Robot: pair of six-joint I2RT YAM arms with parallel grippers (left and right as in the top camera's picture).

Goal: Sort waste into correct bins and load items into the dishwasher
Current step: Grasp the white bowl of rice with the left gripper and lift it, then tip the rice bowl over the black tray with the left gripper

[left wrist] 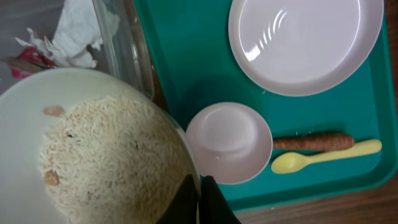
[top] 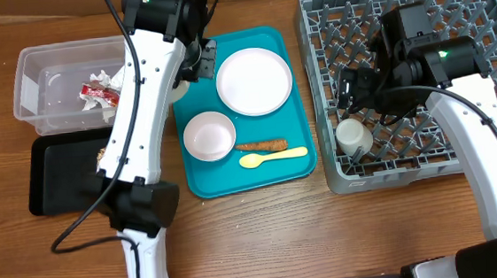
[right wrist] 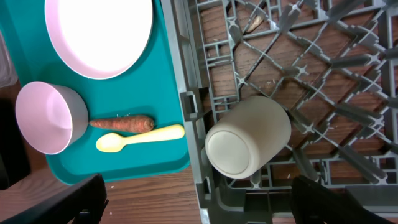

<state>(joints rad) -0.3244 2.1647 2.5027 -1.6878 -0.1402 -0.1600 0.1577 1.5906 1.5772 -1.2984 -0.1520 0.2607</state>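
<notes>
My left gripper (left wrist: 200,186) is pinched together on the right rim of the rice bowl (left wrist: 93,149), which I hold over the gap between the tub (top: 49,84) and the teal tray (top: 207,178). The rice (left wrist: 106,155) is spread across its floor with a couple of small brown lumps in it. In the tub beneath lie the wrapper (left wrist: 28,59) and the paper (left wrist: 81,31), and the black tray (top: 56,176) sits just in front of the tub. On the teal tray the carrot (top: 262,145) lies with its long axis along the near edge, thin end toward the empty bowl (top: 209,135) and thick end toward the rack (top: 487,14). The spoon (top: 272,157) lies parallel just in front of it, scoop toward the empty bowl and handle toward the rack. The plate (top: 254,81) lies flat at the far end. My right gripper (right wrist: 202,199) hangs over the rack with fingers wide apart, holding nothing. Below it the cup (right wrist: 249,137) lies on its side in the near-left corner, closed end toward the rack wall.
</notes>
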